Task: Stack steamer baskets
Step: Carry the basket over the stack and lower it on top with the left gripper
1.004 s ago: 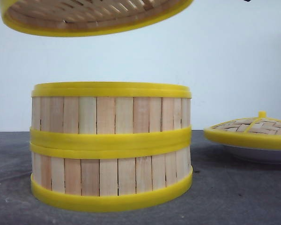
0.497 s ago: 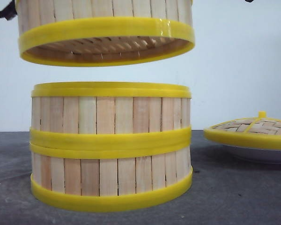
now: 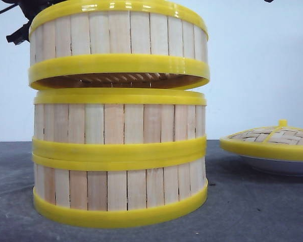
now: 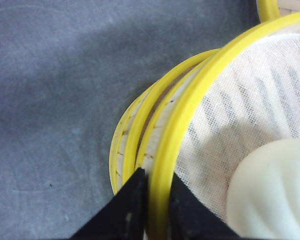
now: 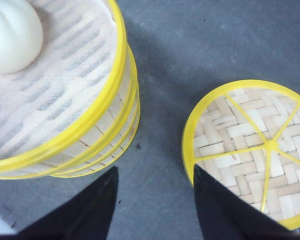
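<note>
Two steamer baskets stand stacked on the grey table, the upper one (image 3: 118, 123) on the lower one (image 3: 118, 189). A third steamer basket (image 3: 118, 40) hangs right over them, slightly tilted, with a thin gap above the stack's top rim. My left gripper (image 4: 157, 195) is shut on this basket's yellow top rim (image 4: 200, 95), one finger outside the wall and one inside. A white cloth and a white bun (image 4: 275, 195) lie inside it. My right gripper (image 5: 155, 200) is open over bare table between the stack (image 5: 65, 115) and the lid, holding nothing.
The woven domed lid (image 3: 272, 138) with yellow rim and knob rests on a white plate (image 3: 280, 167) to the right of the stack. In the right wrist view the lid (image 5: 250, 150) lies close beside the right finger. Dark parts of the left arm (image 3: 24, 22) show behind the held basket.
The held basket has come down from the top of the front view to just above the two stacked baskets. The stack and the lid have not moved.
</note>
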Robot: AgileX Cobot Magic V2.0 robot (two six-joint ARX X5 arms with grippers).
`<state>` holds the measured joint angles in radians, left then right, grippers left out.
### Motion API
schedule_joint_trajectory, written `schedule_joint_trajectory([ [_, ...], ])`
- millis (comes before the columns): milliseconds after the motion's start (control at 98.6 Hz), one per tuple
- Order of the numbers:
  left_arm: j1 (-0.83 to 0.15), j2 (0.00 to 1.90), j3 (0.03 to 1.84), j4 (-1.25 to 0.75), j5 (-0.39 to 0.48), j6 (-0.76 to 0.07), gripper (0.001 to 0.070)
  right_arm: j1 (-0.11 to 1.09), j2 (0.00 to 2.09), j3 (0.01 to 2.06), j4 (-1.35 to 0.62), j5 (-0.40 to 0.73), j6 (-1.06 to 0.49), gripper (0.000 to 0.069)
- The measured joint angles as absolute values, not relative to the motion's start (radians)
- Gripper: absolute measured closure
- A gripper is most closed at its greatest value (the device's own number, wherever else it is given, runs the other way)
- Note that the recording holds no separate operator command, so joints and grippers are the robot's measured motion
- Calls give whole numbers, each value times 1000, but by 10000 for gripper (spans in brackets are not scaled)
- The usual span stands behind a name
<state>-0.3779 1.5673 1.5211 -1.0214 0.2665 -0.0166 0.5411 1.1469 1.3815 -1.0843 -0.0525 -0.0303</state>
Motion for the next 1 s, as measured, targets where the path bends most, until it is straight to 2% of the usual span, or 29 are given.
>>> schedule_joint_trajectory([
  [254,-377,1570,1521,-1028,211,-19,684,541,1147,1382,-1084,-53,-30,404],
  [1004,-378,1576,1521,-1011,215,-23,684,541,1147,1382,-1084,-53,-30,404],
])
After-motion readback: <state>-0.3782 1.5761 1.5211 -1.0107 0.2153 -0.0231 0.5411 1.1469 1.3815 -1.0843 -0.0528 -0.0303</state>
